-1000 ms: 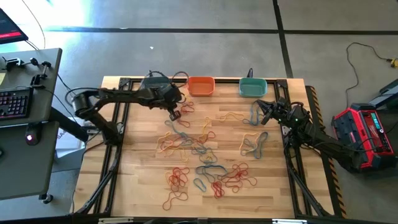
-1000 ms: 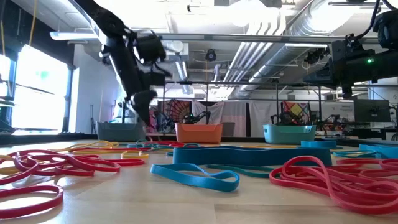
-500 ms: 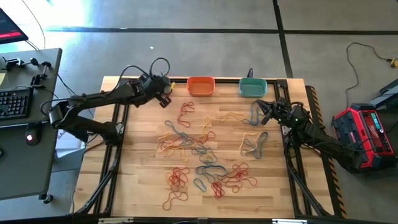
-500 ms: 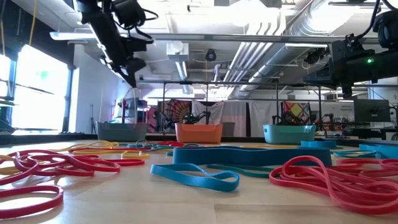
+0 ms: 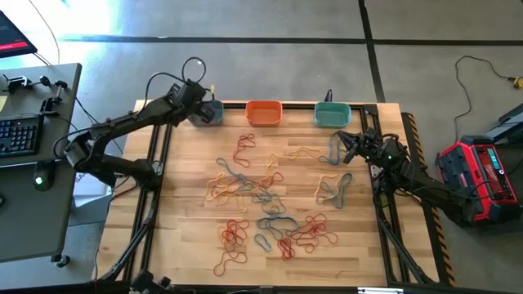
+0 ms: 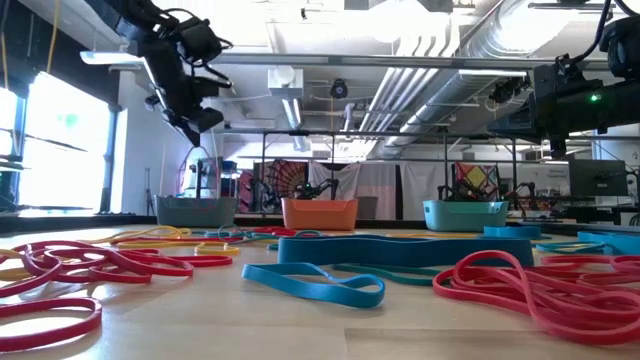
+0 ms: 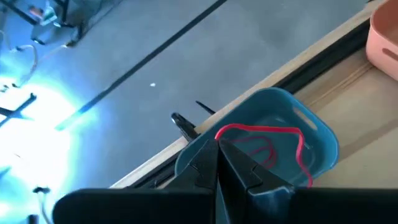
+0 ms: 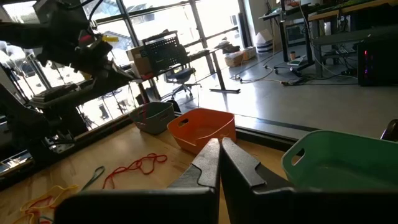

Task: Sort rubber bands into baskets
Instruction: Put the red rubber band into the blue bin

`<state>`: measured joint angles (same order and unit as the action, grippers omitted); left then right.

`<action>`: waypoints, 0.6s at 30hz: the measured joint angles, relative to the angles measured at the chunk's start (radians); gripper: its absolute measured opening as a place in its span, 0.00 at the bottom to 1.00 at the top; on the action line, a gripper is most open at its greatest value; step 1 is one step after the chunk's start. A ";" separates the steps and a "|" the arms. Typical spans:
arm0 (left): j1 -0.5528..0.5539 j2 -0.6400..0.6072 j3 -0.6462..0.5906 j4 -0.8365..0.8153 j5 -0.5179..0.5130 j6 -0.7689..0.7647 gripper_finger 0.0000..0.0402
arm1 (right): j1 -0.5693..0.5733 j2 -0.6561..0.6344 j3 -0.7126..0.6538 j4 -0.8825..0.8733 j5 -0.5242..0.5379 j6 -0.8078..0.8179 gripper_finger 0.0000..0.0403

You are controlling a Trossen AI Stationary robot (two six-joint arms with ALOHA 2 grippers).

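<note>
- Rubber bands (image 5: 265,204) in red, tan and blue lie scattered over the middle of the wooden table (image 5: 188,245), between the two grippers.
- One red band (image 7: 264,140) hangs from the left gripper (image 7: 217,165), whose fingers are clenched on it, right above the grey-blue basket (image 7: 317,134).
- Beside that tub sit the orange basket (image 5: 264,113) and the teal-green basket (image 5: 332,114).
- Right gripper (image 5: 341,145), fingers pressed together and holding nothing, hovers just in front of the teal-green basket.

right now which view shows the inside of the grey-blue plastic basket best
The left wrist view: it looks down into the grey-blue plastic basket, showing a red rubber band there. The high view shows it partly under the left gripper; low and right wrist show only its wall.
</note>
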<state>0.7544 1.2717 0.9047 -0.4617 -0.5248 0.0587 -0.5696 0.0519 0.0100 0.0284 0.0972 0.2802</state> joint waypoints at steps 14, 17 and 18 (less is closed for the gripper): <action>0.099 0.001 -0.109 0.186 0.102 0.048 0.00 | 0.000 0.000 0.000 0.000 0.000 0.000 0.00; 0.113 0.001 -0.122 0.214 0.106 0.058 0.00 | 0.000 0.000 0.000 0.000 0.000 0.000 0.00; 0.119 0.001 -0.121 0.223 0.106 0.064 0.00 | 0.000 0.000 0.000 0.000 0.000 0.000 0.00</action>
<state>0.8737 1.2724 0.7834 -0.2387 -0.4188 0.1224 -0.5694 0.0518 0.0097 0.0284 0.0975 0.2802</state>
